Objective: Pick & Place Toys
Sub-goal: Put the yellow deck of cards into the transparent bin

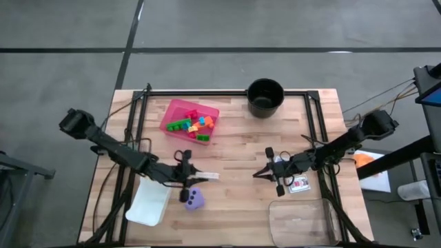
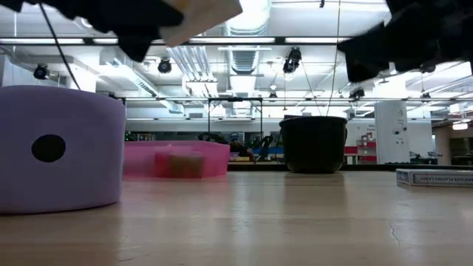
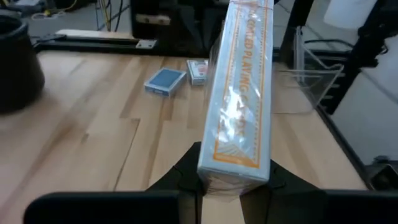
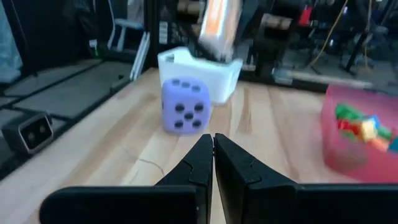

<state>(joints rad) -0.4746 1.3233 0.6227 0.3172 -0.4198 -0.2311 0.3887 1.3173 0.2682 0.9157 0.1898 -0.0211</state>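
Note:
My left gripper (image 1: 187, 170) is shut on an orange-lettered card pack (image 3: 239, 93) and holds it above the table, just far of the purple dotted die (image 1: 196, 200). The die rests on the wood, also in the right wrist view (image 4: 185, 106). A blue card pack (image 3: 165, 81) and a white-red one (image 3: 198, 71) lie flat near my right gripper (image 1: 265, 172), which is shut, with nothing in it, above the table's right half. Small coloured bricks (image 1: 195, 126) lie in the pink tray (image 1: 176, 110). My left gripper pinches the near end of the orange card pack (image 3: 233, 169) between its two fingers (image 3: 186, 173), one on each broad face. The fingers come nearly level from the table's left, and the pack runs on past them toward the right. It stands on edge, lifted clear of the table.
A black round pot (image 1: 265, 96) stands at the far edge. A white bin (image 1: 148, 203) sits at the near left beside the die, and a clear tray (image 1: 303, 220) at the near right. Black frame rails (image 1: 138, 124) run along the table's sides.

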